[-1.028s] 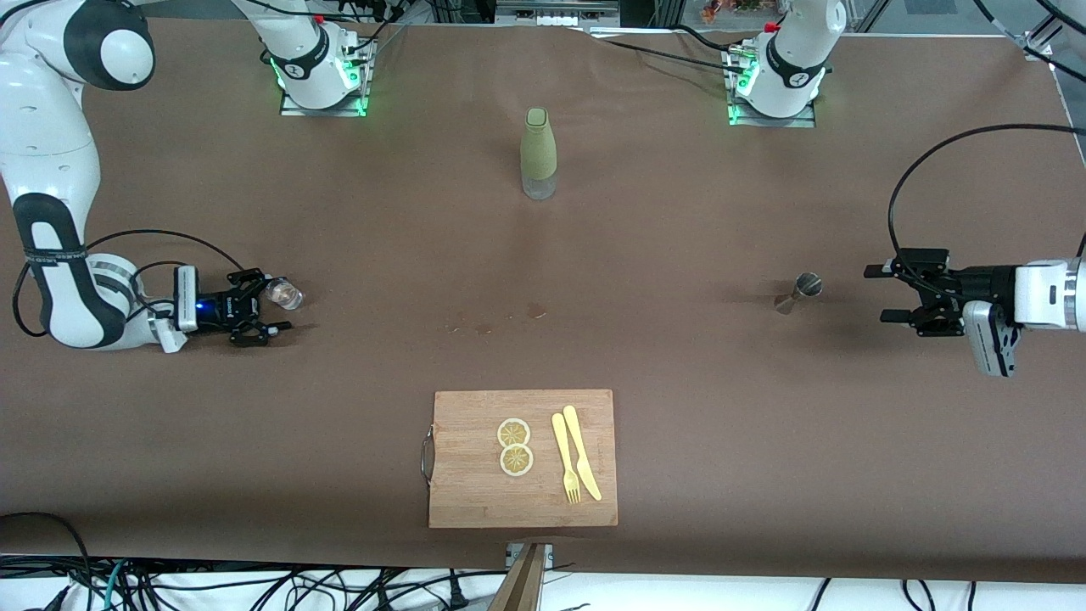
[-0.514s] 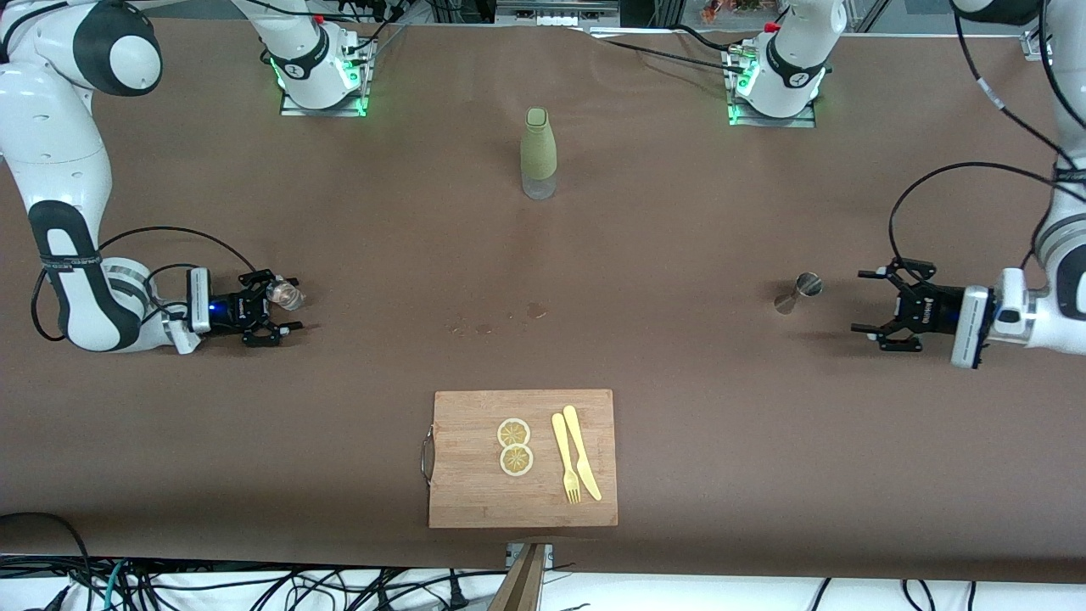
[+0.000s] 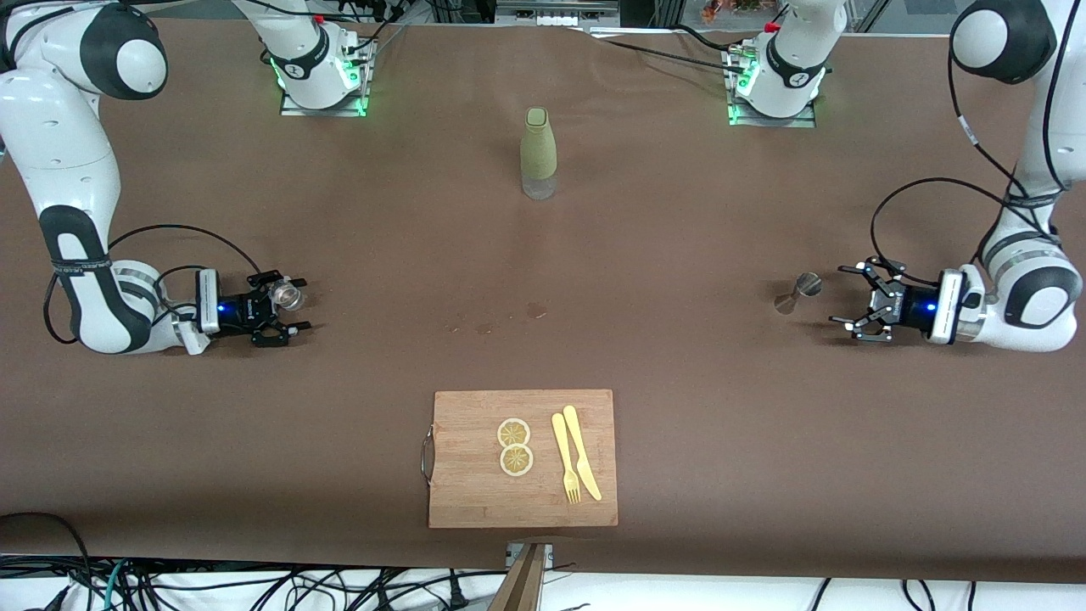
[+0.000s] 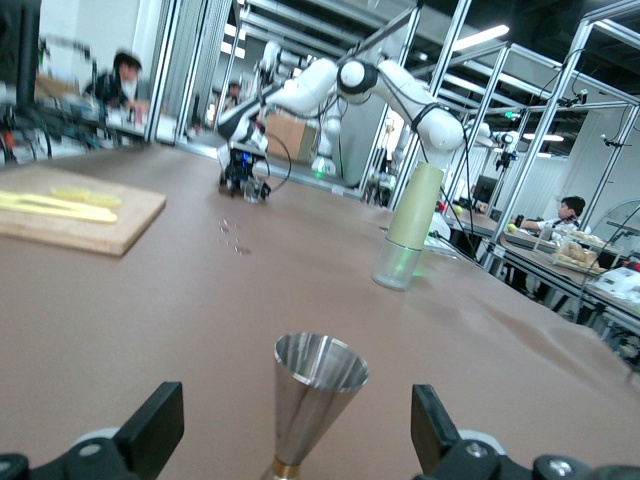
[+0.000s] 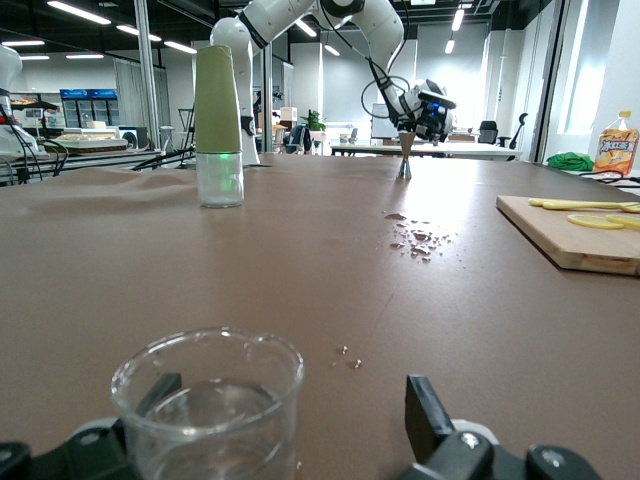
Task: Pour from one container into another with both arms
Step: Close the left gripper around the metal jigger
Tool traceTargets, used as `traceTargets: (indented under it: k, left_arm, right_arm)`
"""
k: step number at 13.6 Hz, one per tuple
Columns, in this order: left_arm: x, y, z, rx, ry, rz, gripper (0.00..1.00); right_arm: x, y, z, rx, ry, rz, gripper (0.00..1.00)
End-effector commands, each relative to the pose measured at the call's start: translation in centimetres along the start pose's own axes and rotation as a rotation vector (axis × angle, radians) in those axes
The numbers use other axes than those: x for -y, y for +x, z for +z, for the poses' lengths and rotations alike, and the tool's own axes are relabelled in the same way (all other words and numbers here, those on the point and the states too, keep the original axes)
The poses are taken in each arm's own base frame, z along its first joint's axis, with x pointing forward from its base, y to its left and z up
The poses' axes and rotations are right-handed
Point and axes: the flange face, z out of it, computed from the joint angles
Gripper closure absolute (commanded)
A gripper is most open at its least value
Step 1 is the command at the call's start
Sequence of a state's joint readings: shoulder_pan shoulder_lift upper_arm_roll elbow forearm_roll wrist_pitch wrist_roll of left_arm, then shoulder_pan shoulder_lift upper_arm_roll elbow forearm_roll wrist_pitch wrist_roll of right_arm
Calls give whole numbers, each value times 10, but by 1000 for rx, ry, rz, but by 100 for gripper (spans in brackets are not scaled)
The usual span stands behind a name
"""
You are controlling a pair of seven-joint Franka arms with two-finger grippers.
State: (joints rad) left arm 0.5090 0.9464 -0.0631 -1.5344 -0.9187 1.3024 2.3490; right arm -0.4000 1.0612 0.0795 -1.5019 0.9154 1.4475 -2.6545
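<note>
Front view: left gripper has closed in beside jigger, jaws wide; right gripper wide, seemingly straddling glass. Grasps next.

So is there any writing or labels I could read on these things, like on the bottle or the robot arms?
None can be read.
Bottle: plain green sleeve, no print.
Orange bottle in the room past the table: has a label, too blurred to read.
Arm bases: small marks, too small to read.
Jigger, glass, board: no text.

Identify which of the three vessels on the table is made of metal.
The steel jigger before the left pincer; the tumbler is clear glass, the bottle green-sleeved.
</note>
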Motion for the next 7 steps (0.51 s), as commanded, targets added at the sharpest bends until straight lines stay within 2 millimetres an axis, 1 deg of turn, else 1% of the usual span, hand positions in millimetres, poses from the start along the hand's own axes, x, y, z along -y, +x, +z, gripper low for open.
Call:
traceTargets:
  k: [1,2,4,5,7]
  left_arm:
    - [10,-23,17,-58,-14,147,0]
    - [10,-27,21,-65,-19,178,1]
    - [15,-36,31,-80,-29,179,1]
    - [15,-35,32,-84,-32,185,1]
    - [11,-41,35,-104,-38,204,8]
  right_arm:
    - [1,-5,6,-26,-3,-13,9]
    - [1,-5,7,-30,-1,-13,12]
    - [3,-5,7,-33,8,-13,18]
    - [4,-5,6,-35,12,-12,19]
    - [7,-4,4,-46,19,-23,29]
